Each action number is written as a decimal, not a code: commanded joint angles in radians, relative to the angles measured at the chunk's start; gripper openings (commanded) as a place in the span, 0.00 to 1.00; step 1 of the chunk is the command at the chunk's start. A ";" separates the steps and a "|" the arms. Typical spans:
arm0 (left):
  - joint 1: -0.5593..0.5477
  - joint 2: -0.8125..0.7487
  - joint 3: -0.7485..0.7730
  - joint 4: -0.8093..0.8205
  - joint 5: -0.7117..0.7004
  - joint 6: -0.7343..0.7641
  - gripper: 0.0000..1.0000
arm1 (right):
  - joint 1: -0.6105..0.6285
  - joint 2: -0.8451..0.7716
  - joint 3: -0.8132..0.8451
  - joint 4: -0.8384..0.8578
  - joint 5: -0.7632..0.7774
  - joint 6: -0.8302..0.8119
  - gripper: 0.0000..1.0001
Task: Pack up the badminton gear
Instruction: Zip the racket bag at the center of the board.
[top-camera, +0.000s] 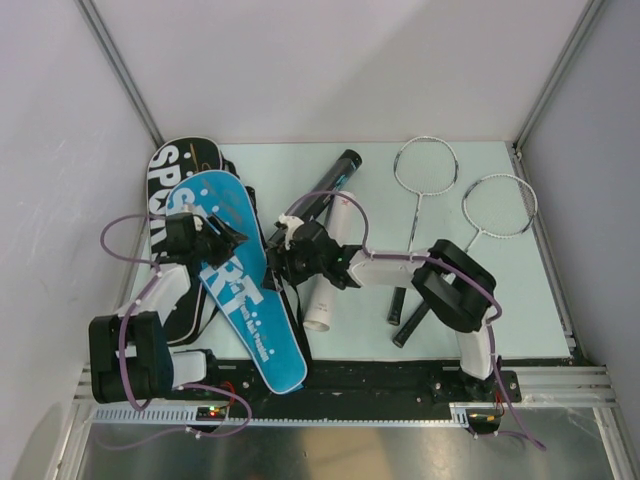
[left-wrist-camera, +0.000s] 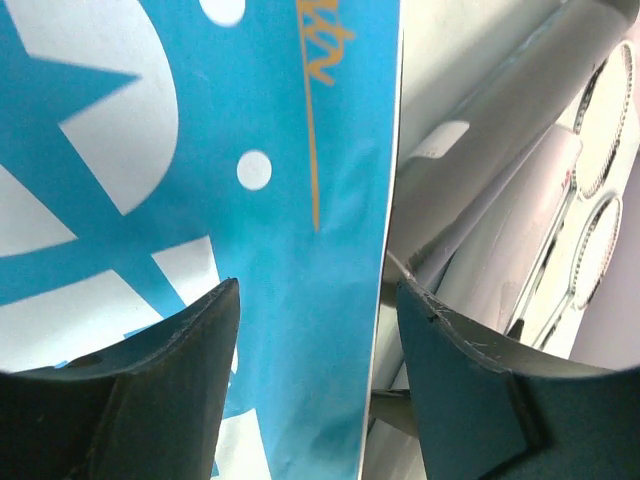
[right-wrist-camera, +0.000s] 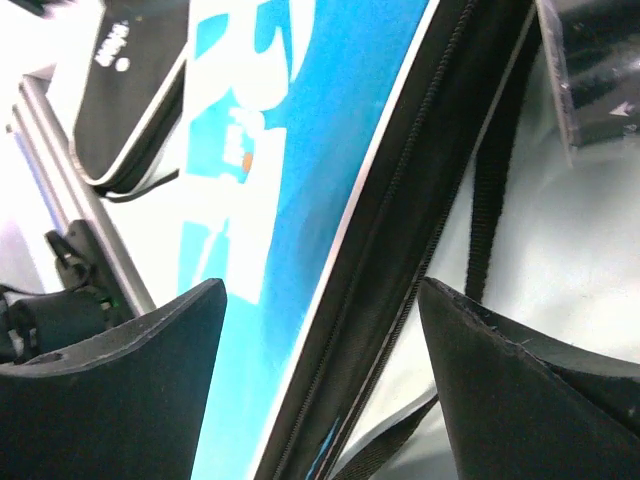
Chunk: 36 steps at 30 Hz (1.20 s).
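The upper cover (top-camera: 235, 290) is laid over the lower cover (top-camera: 178, 165) at the left; the far tube (top-camera: 338, 175) and near tube (top-camera: 322, 300) are set in the middle, the rackets (top-camera: 398, 305) at the right

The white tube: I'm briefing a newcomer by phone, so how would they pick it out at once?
On the pale table, find the big blue cover left of centre. Just to its right lies the white tube, partly under the right arm. Unlike the black tube beyond it, it is plain white.
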 joint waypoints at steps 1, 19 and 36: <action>0.004 -0.037 0.067 -0.005 -0.089 0.028 0.68 | -0.006 0.053 0.061 0.023 0.057 0.000 0.82; 0.051 -0.252 0.197 -0.208 -0.417 0.137 0.72 | 0.045 0.202 0.141 -0.081 0.110 0.005 0.62; 0.196 -0.280 0.252 -0.224 -0.237 0.148 0.75 | 0.095 0.082 0.159 -0.101 0.177 -0.021 0.00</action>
